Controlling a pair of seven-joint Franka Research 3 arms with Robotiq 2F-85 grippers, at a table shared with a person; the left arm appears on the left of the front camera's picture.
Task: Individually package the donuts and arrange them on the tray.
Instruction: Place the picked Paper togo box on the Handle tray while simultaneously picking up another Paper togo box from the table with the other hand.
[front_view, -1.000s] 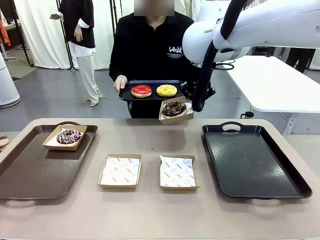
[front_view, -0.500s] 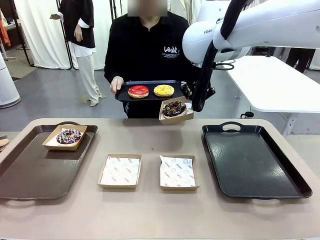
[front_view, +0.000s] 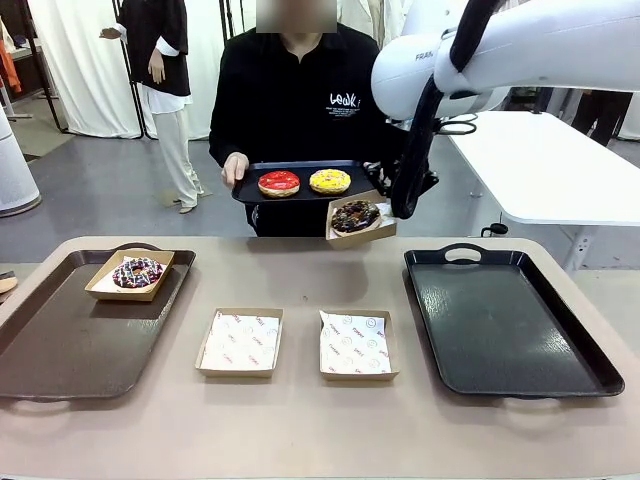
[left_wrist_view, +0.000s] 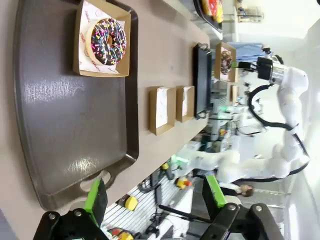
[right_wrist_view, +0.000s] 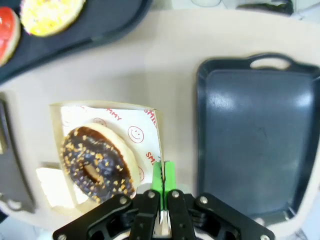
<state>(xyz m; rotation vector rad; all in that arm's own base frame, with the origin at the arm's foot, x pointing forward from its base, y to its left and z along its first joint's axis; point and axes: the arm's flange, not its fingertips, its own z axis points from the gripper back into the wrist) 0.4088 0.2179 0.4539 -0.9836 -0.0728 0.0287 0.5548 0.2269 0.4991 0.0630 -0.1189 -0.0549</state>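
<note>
1. Right gripper (right_wrist_view: 162, 182) is pinched tight on the side wall of a paper-lined carried box (right_wrist_view: 127, 117). It holds the box in the air over the far edge of the worktop (front_view: 300, 420), just beside the person's serving tray (front_view: 350, 172). Gripping the wall rather than the pastry looks like the way to keep the glaze clean.
2. Left gripper (left_wrist_view: 155, 197) is wide and empty, moving off to the side of the brown tray (front_view: 60, 350).
3. On to that brown tray, on the robot's left: it carries one packaged item at its far corner, with plenty of bare surface besides.
4. Black tray (front_view: 500, 330) on the right has nothing on it. The carried box is near its far corner, so that looks like the landing spot.
5. At the far side, a hand (front_view: 236, 168) steadies the serving tray at a height the arm can reach.
6. Two empty boxes, left box (front_view: 240, 342) and right box (front_view: 357, 345), wait side by side mid-worktop, liners in, presumably for the two donuts not yet packaged.
7. The donuts themselves:
   - The chocolate donut (right_wrist_view: 95, 162) rides tilted in the carried box.
   - The purple sprinkled donut (front_view: 137, 271) sits in its filled box (front_view: 128, 294) on the brown tray.
   - The red donut (front_view: 279, 182) and yellow donut (front_view: 329, 180) lie unboxed on the serving tray.
</note>
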